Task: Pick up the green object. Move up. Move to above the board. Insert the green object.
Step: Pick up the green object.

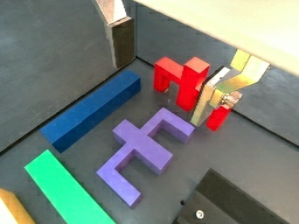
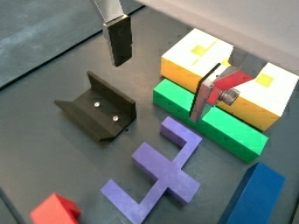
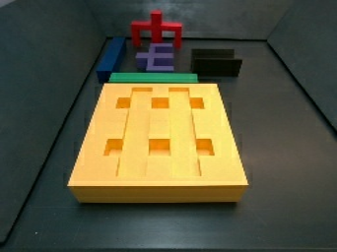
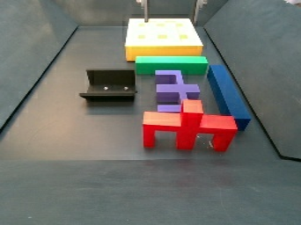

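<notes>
gripper (image 2: 163, 66) above the floor, green object (image 4: 172, 64) close to the board (image 4: 164, 38), E-shaped block (image 4: 177, 90) just beside it, fixture (image 4: 107, 86) apart

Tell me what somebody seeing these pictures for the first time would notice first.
Probably the big yellow-orange board, which fills the near half of a side view, with the green bar lying just beyond its far edge. Behind that sit a blue bar, a purple block, a red block and the dark fixture. The gripper hangs open in the air above them, holding nothing.
</notes>
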You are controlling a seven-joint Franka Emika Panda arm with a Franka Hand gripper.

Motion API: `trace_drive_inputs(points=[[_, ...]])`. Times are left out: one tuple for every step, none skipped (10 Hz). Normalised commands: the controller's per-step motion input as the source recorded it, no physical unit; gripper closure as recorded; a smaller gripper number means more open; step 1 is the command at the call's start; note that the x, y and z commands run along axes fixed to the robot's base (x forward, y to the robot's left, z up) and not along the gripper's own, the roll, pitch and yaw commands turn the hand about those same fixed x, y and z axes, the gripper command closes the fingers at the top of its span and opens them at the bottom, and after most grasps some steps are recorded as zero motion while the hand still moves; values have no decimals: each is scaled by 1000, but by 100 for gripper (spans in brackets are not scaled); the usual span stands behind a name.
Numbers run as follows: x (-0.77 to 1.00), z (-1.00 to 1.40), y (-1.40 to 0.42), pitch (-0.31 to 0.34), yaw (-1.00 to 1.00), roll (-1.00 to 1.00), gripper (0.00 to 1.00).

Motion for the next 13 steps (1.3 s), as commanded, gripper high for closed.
trace_drive_inputs(points=[[54,0,-480,0,0,0,0],[9,-226,-537,-47,0,-14,0],[0,-306,-483,-66,-43,-24,0],[0,-326,-409,-71,-160,-21,0],[54,-369,-420,-4,-374,0,0],[60,-343,-417,0,-549,0,0],[20,-317,-386,-10,-669,0,0],[0,-346,-314,-30,-829,0,0],[0,-374,-237,-43,-909,0,0],[0,-429,-57,-50,-1000,-29,0],[0,-431,0,-41,-1000,-51,0],[0,-429,0,-46,-1000,-57,0],[0,-283,0,-20,-1000,-87,0]])
